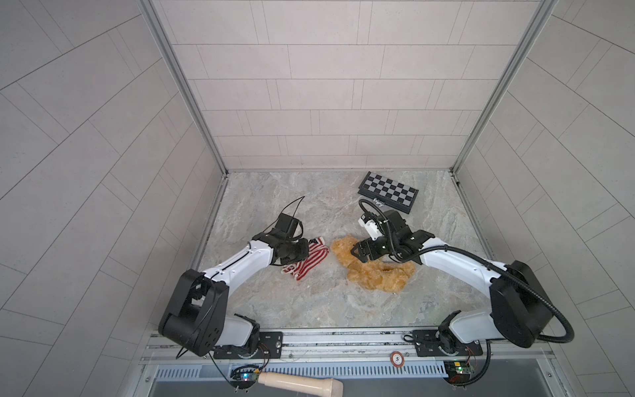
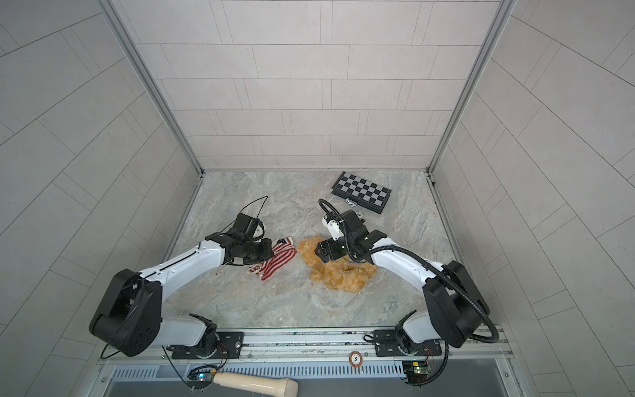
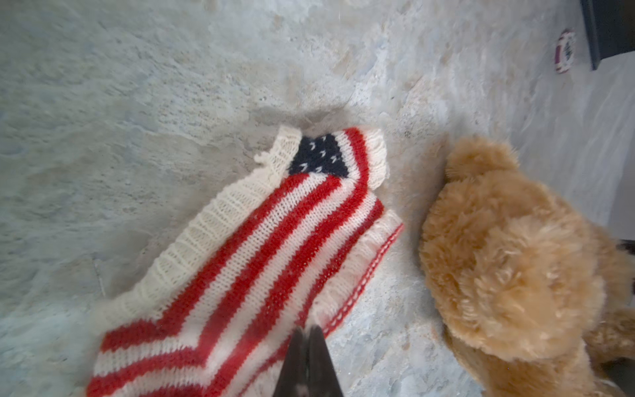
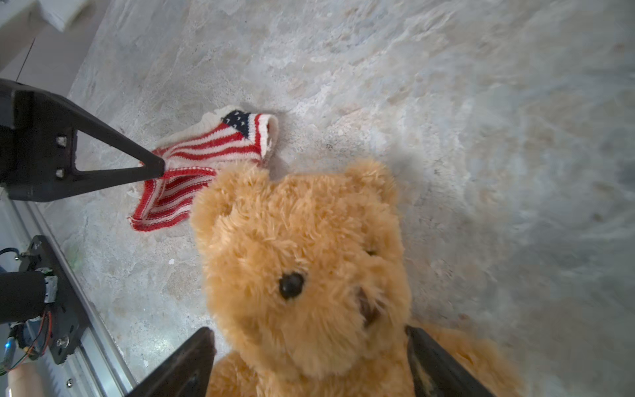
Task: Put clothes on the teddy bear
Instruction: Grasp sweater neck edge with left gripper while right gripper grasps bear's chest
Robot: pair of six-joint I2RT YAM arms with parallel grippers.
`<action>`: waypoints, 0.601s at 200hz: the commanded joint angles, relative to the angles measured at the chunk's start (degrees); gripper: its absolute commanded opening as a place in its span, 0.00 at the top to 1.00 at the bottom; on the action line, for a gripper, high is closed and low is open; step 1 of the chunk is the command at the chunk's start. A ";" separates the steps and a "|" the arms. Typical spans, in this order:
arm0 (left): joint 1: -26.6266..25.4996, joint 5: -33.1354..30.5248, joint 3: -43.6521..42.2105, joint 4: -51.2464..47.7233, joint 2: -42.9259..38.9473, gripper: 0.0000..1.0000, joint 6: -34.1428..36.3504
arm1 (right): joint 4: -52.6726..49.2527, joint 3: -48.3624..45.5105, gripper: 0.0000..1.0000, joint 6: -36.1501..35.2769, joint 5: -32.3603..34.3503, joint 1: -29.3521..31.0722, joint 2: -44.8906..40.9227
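Right hand [image 4: 307,335] stands with fingers wide apart astride the teddy bear [image 4: 275,240] at its neck. The bear lies on the tabletop [image 1: 309,302] with its long axis along that hand, head pointing past the fingertips toward the left hand [image 3: 307,335]. That hand is pinched together on the sweater [image 3: 261,233].

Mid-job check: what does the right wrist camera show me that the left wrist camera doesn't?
Only the right wrist view: the face of the teddy bear, with its dark eye and nose, and the right end effector open, fingers either side of the bear's neck.
Only the left wrist view: a red-and-white chip, and the knit of the sweater close up.
Both: the bear lying beside the sweater on the marbled table, and the left end effector shut, seemingly pinching the sweater's edge.
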 commanded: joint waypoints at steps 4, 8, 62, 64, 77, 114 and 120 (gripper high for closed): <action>1.85 4.02 -1.15 3.83 -0.74 1.00 -0.69 | 0.73 1.51 0.08 0.81 -5.52 1.33 1.42; 2.16 4.53 -1.27 4.09 -0.82 1.00 -0.69 | 0.38 1.41 0.08 0.64 -5.10 1.59 1.68; 3.64 9.60 -2.79 8.29 -1.56 1.00 -2.54 | -0.80 -0.51 0.09 -3.10 -0.45 6.00 4.33; 3.65 9.65 -2.79 8.36 -1.59 1.00 -2.52 | -0.61 -0.60 0.09 -3.24 -0.21 6.32 4.30; 3.61 9.97 -2.79 8.47 -1.38 1.00 -2.45 | -0.43 -0.96 0.07 -4.57 1.82 7.76 4.11; 3.70 11.30 -3.31 10.05 -1.72 1.00 -2.98 | -2.23 -0.79 0.09 -6.08 7.71 8.77 6.85; 3.69 11.62 -3.33 10.01 -1.91 1.00 -2.96 | -1.94 -0.82 0.12 -5.96 8.25 8.78 7.29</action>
